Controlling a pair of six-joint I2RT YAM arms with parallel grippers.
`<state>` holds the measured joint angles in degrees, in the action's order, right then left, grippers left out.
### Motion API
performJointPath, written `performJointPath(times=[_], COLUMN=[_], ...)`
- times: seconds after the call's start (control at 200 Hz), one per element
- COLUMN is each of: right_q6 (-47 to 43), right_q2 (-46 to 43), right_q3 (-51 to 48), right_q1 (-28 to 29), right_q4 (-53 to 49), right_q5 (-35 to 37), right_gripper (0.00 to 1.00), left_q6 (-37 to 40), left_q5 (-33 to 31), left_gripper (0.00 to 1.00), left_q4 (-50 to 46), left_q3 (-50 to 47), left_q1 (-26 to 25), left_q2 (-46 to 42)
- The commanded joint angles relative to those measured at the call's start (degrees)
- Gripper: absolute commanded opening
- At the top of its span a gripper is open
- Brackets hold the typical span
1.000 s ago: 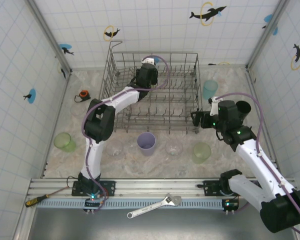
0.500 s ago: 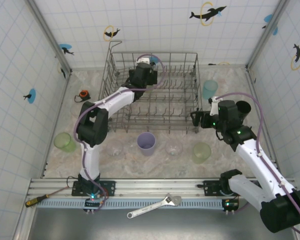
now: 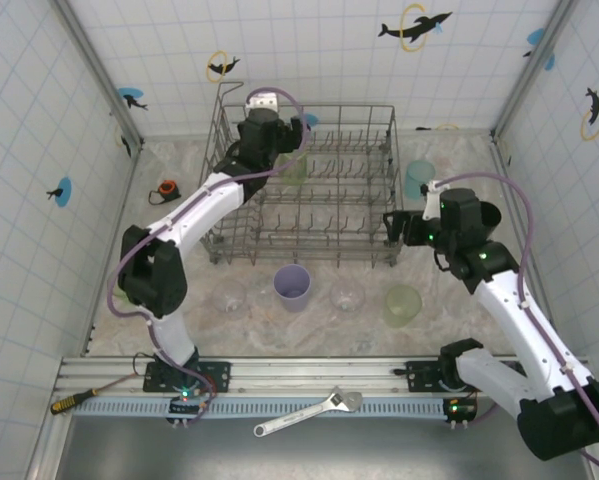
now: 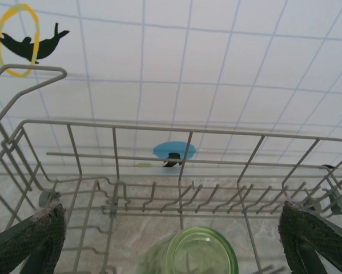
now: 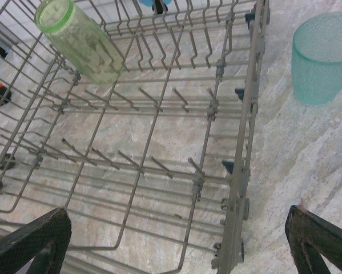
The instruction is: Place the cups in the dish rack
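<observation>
A green cup (image 4: 202,252) sits mouth-down among the tines at the back of the dish rack (image 3: 304,185); it also appears as the green cup (image 5: 79,41) and green cup (image 3: 294,170). My left gripper (image 4: 171,228) hangs open just above and behind it, holding nothing, at the rack's back left, left gripper (image 3: 284,135). My right gripper (image 5: 176,228) is open and empty over the rack's right front corner, right gripper (image 3: 394,228). On the table lie a purple cup (image 3: 292,285), two clear cups (image 3: 229,296) (image 3: 347,294), another green cup (image 3: 403,305) and a teal cup (image 3: 419,178), the teal cup (image 5: 322,57).
An orange-and-black tape measure (image 3: 166,190) lies left of the rack. The left arm's elbow (image 3: 149,275) stands over the table's left side. Tiled walls close in the back and both sides. A wrench (image 3: 309,412) and a screwdriver (image 3: 74,400) lie by the front rail.
My left gripper has drawn back from the rack's middle to its back left, leaving the green cup in the rack. The right gripper has shifted slightly toward the back.
</observation>
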<state>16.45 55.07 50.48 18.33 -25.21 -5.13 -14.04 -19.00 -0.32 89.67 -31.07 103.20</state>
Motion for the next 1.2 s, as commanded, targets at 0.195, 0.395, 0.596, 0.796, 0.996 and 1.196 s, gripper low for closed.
performJointPath(times=[0.195, 0.395, 0.596, 0.796, 0.996, 1.196], right_q6=[-0.88, -1.68, -0.21, 1.56, 2.56, 3.92], right_q2=[8.02, 13.26, 18.16, 23.10, 29.87, 38.62], right_q3=[12.39, 18.09, 22.25, 26.02, 26.17, 29.13], right_q1=[-1.47, -2.78, -5.58, -9.66, -14.49, -17.67], right_q4=[-7.15, -10.65, -11.41, -11.11, -7.68, -6.18], right_q5=[2.76, 5.88, 5.65, 8.05, 7.68, 7.06], right_gripper=[1.00, 1.00, 1.00, 1.00, 1.00, 0.95], left_q6=[-5.16, -5.81, -6.00, -5.47, -6.59, -5.50], left_q5=[4.45, 6.42, 9.93, 11.09, 11.66, 14.77], left_gripper=[0.98, 0.98, 0.98, 0.98, 0.97, 0.97], left_q4=[-7.17, -11.40, -13.87, -18.81, -17.91, -17.97], left_q3=[-9.10, -13.94, -17.28, -17.16, -22.34, -24.06], left_q1=[0.23, 0.22, 0.22, 0.22, 0.22, 0.22], left_q2=[-10.25, -15.72, -18.68, -19.62, -22.61, -23.58])
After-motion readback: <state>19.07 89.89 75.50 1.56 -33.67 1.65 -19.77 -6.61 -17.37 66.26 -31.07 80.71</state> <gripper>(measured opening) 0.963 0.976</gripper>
